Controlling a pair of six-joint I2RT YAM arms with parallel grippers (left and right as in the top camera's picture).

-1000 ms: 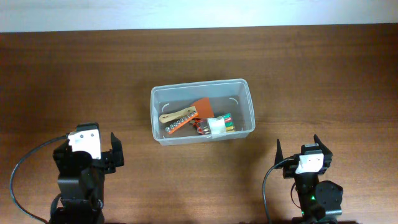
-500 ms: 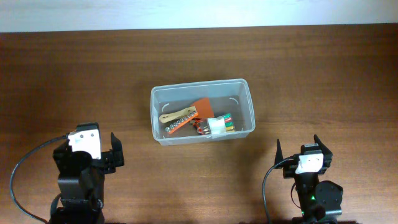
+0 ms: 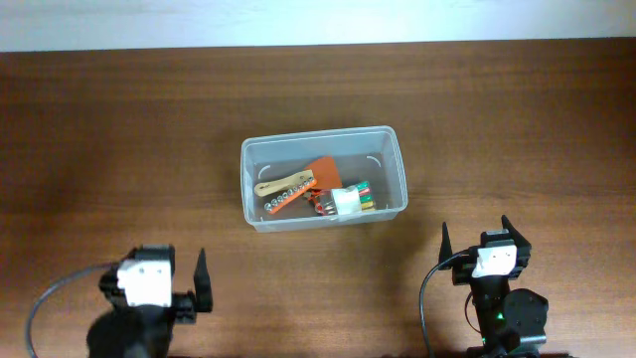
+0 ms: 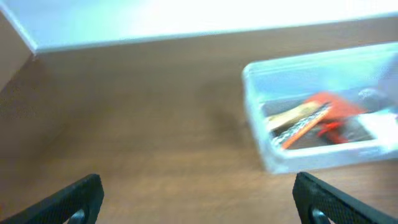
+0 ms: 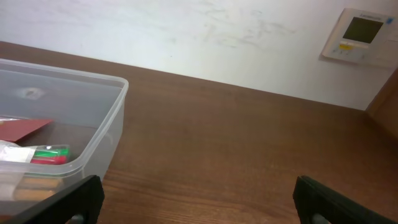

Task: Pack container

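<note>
The container (image 3: pixel 318 133) sat in the middle of the table (image 3: pixel 119 129) with small tools (image 3: pixel 298 189) inside, and the left gripper (image 4: pixel 199 198) was moving while the right gripper (image 3: pixel 477 237) waited nearby, fingers spread wide and empty, so the packing looked done.

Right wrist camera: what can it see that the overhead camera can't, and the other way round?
Only the right wrist view: a small white wall panel with a greenish screen. Only the overhead view: the black left robot arm and all four sides of the clear plastic rectangular container. Both: part of that container, the red and green sticks inside it, the brown wooden table.
</note>
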